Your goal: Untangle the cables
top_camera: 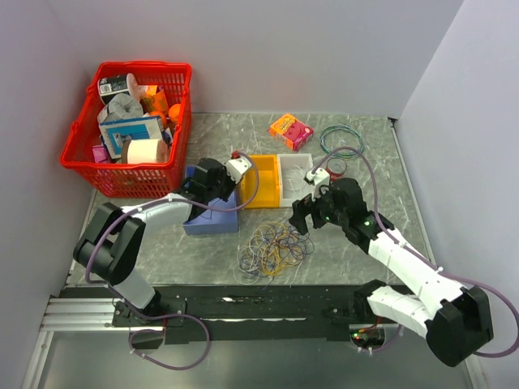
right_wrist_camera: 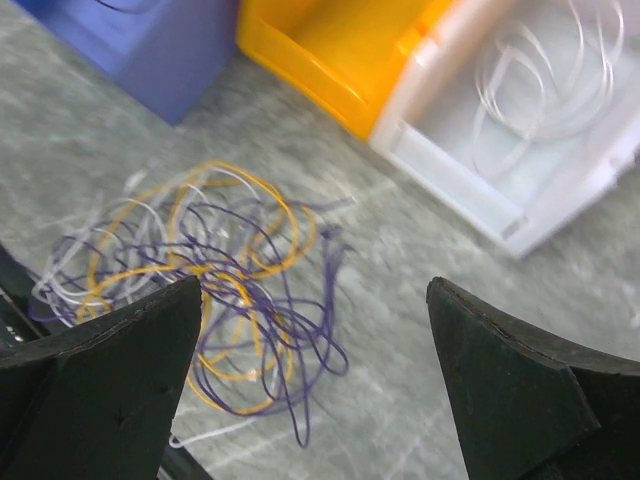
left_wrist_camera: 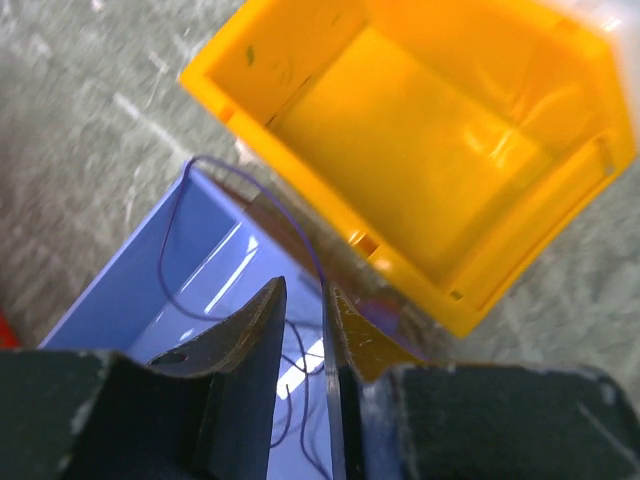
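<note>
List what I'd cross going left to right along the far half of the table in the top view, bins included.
In order: red basket → blue bin → yellow bin → white bin → teal wire coil. I've left out the orange box, since it sits within the white bin's span.

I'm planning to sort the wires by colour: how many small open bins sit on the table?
3, side by side in the top view: the blue bin leftmost, the yellow bin in the middle, the white bin rightmost. None looks hidden.

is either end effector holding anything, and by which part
The left end effector is partly open and empty, above the blue bin. The right end effector is open and empty.
</note>
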Robot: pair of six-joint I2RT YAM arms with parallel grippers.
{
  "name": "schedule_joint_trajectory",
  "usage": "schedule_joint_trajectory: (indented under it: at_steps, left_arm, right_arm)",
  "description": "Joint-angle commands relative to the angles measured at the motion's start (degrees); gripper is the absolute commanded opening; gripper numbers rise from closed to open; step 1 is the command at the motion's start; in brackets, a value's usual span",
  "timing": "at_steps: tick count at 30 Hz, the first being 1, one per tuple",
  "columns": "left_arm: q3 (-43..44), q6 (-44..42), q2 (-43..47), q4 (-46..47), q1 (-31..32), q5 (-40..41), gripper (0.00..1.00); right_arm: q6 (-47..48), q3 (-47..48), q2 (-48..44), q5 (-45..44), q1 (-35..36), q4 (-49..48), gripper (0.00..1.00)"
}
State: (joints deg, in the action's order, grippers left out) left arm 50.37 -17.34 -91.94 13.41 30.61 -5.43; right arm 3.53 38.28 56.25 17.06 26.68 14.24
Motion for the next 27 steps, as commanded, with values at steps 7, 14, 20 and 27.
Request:
schedule_joint_trajectory:
  at_steps: [7,14,20,27]
  left_arm:
    - [-5.1,-2.96,4.66,6.54,-2.92,4.99,0.29]
    - [-7.21,-6.82,11.07,5.41,-3.19,-1.94,0.41]
    - [-8.45,-7.0,15.91,0.66,-3.1,-11.08,0.6]
    - [-7.74,-7.7,20.66,-3.56,-2.57,-17.32,0.65]
  right_arm:
    - [-9.32,5.05,1.77,-1.86,-2.15,15.63,0.89]
    - [-19.6,4.61,-1.06,3.59,-7.95,23.19,0.79]
    - [-24.09,-1.09,1.93,10.44,-7.96,16.62,0.66]
    - [-23.13,-2.25,7.82,8.35,-7.87,13.44,0.47]
